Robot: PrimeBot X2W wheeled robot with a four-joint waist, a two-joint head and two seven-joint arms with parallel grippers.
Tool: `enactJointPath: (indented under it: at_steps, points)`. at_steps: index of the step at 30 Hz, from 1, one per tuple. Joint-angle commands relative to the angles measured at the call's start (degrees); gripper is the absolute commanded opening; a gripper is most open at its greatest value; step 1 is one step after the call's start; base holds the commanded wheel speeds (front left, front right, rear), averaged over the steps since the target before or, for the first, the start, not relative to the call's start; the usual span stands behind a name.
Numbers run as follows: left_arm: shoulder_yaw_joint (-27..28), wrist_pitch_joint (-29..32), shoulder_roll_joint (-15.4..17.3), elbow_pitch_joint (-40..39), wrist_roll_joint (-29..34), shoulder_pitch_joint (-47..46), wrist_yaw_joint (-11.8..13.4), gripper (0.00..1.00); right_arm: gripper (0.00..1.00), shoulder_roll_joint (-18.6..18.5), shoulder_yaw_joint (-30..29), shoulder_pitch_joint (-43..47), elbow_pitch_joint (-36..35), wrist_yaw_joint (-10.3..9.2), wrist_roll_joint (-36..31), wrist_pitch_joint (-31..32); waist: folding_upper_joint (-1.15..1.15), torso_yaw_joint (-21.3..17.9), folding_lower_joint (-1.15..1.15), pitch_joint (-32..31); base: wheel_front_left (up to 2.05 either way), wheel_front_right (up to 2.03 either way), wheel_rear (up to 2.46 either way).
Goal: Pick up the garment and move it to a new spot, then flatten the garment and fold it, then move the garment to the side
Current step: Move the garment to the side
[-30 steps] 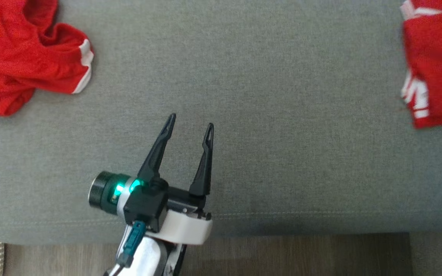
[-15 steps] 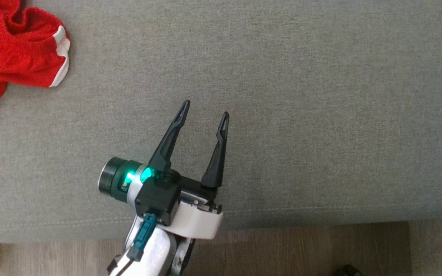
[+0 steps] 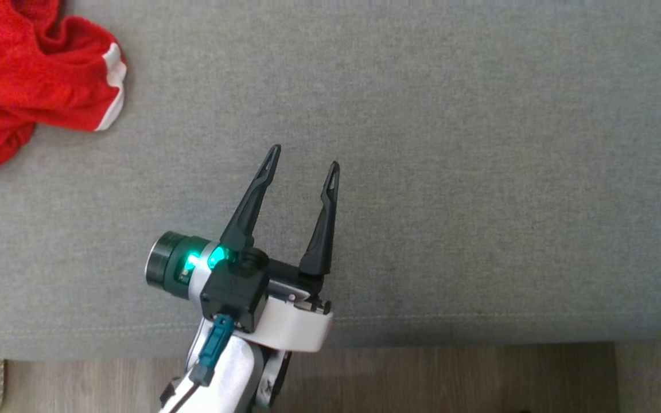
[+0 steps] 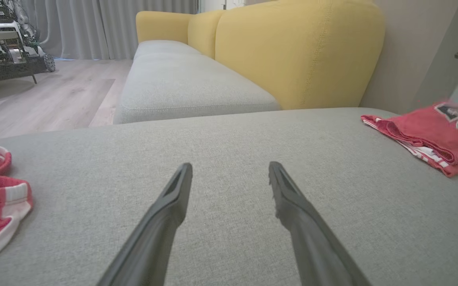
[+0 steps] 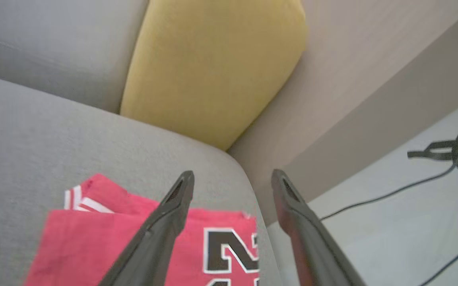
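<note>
The folded red garment (image 5: 86, 246) bears a black, white-edged character resembling N.

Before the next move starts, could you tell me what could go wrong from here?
1. The folded garment lies at the corner of the cushion, by the drop to the floor; a nudge from the open right gripper above it might slide it off.
2. The crumpled garment is bunched, so the open left gripper may pinch several layers.

Grey sofa seat (image 3: 479, 172), yellow back cushions (image 4: 292, 51) behind it; wood floor (image 4: 54, 95), grey curtains (image 4: 86, 28), black cable (image 5: 457, 147)
</note>
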Motion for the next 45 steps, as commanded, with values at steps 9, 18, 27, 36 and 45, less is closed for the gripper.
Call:
enactJointPath:
  at_steps: [9,18,27,36,45]
  points:
    - [4.2,-0.3,0.2,-1.4,-0.2,4.6,0.8,1.00,1.00,13.9,10.6,8.0,-3.8,-0.03,4.7,-12.3,0.00,-0.1,0.00,-10.0,0.00,0.00,0.00]
    - [9.5,-0.3,0.4,-2.2,-2.0,10.9,1.6,1.00,1.00,24.1,22.7,20.5,-3.5,-0.03,12.2,-22.3,0.00,-1.1,0.00,-19.3,0.00,0.00,0.00]
    - [12.8,-0.3,0.6,-2.5,-1.2,15.9,2.0,1.00,1.00,31.5,23.9,34.1,-13.3,-0.03,13.1,-23.6,0.00,-2.9,0.00,-26.2,0.00,0.00,0.00]
    - [16.3,-0.3,1.1,-3.6,-0.3,21.2,1.7,1.00,1.00,32.5,24.5,45.5,-19.2,-0.03,14.6,-23.7,0.00,-3.9,0.00,-31.0,0.00,0.00,0.00]
    - [20.5,-0.3,1.2,-2.8,0.3,27.4,0.7,1.00,1.00,32.5,20.8,52.0,-22.8,-0.03,15.6,-23.7,0.00,-3.1,0.00,-33.3,0.00,0.00,0.00]
